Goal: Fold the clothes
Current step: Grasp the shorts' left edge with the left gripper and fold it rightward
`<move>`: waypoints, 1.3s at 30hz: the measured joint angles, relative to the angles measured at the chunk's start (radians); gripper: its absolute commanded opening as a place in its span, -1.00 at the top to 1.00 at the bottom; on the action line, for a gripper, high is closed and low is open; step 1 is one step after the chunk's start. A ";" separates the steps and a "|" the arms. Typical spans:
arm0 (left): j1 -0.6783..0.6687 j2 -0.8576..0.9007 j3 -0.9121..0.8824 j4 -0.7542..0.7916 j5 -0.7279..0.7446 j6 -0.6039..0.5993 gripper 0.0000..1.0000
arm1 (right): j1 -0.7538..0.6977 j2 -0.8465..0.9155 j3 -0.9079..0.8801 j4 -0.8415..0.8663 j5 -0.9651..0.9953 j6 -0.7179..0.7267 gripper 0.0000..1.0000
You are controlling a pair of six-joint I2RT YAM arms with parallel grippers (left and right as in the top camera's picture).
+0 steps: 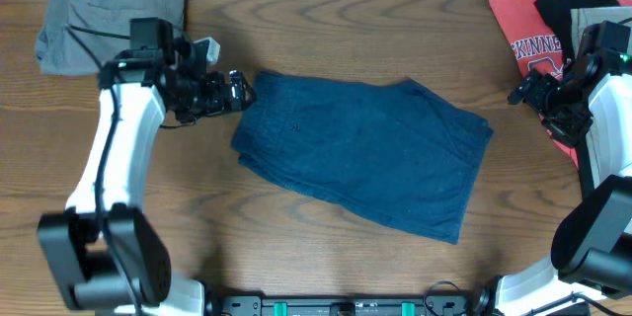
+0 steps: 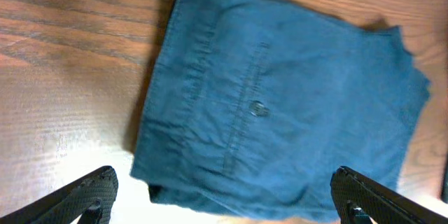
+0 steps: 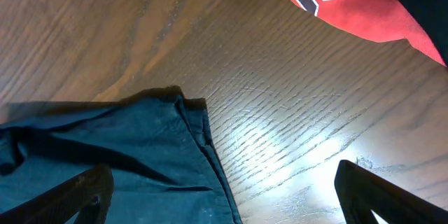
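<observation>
The dark navy shorts (image 1: 365,153) lie folded flat in the middle of the wooden table. Their stitched back pocket with a button shows in the left wrist view (image 2: 273,98). My left gripper (image 1: 237,91) is open and empty just left of the shorts' upper left corner, its jaws (image 2: 224,203) spread wide above the near edge. My right gripper (image 1: 523,94) is open and empty, to the right of the shorts near their upper right corner. The right wrist view shows that corner (image 3: 119,161) on the left.
Grey-brown shorts (image 1: 109,10) lie at the back left corner. A red printed T-shirt (image 1: 528,30) with dark garments (image 1: 583,0) on it lies at the back right, and shows in the right wrist view (image 3: 350,0). Bare wood lies in front of the shorts.
</observation>
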 measured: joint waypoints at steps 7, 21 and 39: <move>0.000 0.122 0.000 0.005 -0.010 0.025 -0.95 | 0.000 0.000 0.000 0.000 0.000 0.000 -0.99; 0.000 0.307 0.000 -0.028 -0.011 0.135 -0.96 | 0.000 0.000 0.000 0.000 0.000 0.000 -0.99; -0.029 0.371 0.017 -0.092 0.087 0.147 -0.32 | 0.000 0.000 0.000 0.001 0.000 0.000 -0.98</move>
